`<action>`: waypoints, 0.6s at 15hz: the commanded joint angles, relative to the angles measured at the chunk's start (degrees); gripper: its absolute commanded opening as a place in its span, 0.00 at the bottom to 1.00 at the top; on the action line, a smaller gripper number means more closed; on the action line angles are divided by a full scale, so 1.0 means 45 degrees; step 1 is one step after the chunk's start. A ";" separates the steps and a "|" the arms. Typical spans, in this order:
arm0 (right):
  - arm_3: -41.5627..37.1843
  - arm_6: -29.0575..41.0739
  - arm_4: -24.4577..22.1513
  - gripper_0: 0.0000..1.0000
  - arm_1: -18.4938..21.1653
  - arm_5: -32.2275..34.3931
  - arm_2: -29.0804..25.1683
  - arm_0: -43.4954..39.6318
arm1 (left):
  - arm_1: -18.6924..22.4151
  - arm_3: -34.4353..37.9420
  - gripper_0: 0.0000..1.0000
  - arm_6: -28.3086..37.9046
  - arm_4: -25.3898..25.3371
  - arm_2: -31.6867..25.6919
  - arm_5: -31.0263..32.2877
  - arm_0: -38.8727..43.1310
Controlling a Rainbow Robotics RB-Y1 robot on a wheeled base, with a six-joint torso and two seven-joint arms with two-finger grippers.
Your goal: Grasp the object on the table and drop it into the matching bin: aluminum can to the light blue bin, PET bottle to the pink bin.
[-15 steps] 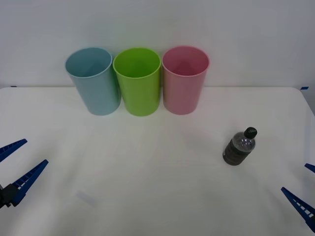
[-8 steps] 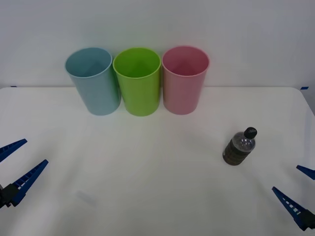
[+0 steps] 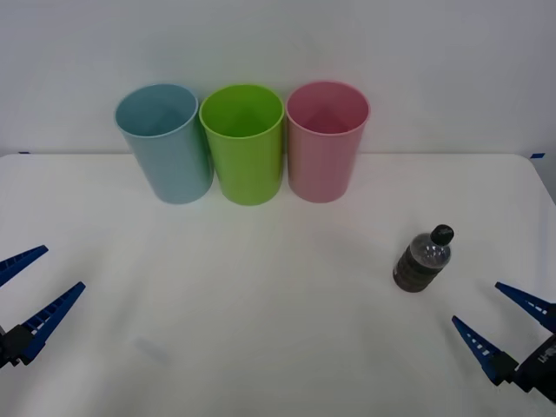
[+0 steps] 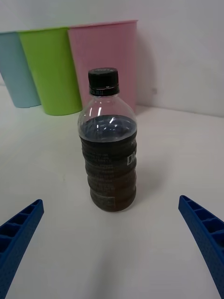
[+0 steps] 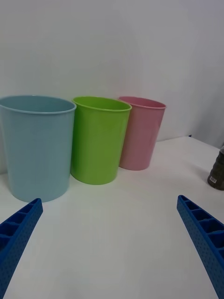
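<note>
A small clear PET bottle [image 3: 423, 260] with dark brown contents and a black cap stands upright on the white table [image 3: 278, 287], right of centre. My right gripper [image 3: 502, 319] is open, low at the table's right front, a short way in front of the bottle [image 4: 108, 145], which is centred between its fingers in the right wrist view. The pink bin [image 3: 327, 141] stands at the back, rightmost of three, with the light blue bin [image 3: 165, 142] leftmost. My left gripper [image 3: 28, 287] is open at the left edge, parked.
A green bin [image 3: 243, 143] stands between the blue and pink bins, all three touching in a row against the white wall. The left wrist view shows the light blue bin [image 5: 36, 147], green bin [image 5: 99, 139] and pink bin [image 5: 141, 132].
My right gripper has moved in from the right front corner, leftward and toward the bottle. The bottle, bins and left gripper have not moved.
</note>
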State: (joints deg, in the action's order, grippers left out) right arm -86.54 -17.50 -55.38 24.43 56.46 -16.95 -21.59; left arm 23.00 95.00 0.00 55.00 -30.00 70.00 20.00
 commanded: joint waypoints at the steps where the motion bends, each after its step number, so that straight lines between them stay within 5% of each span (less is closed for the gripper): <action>1: 0.0013 -0.0115 0.0002 1.00 -0.0155 -0.0671 0.0427 0.0306 | 0.0000 0.0000 1.00 0.0000 0.0000 0.0000 0.0000 0.0000; 9: -0.0007 -0.0408 0.0002 1.00 -0.0213 -0.2546 0.1814 0.1048 | 0.0000 0.0000 1.00 0.0000 0.0000 0.0000 0.0000 0.0000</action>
State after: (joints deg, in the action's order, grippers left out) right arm -86.55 -19.21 -55.39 23.47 45.85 -9.34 -17.20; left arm 23.00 95.00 0.00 55.00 -30.00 70.00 20.00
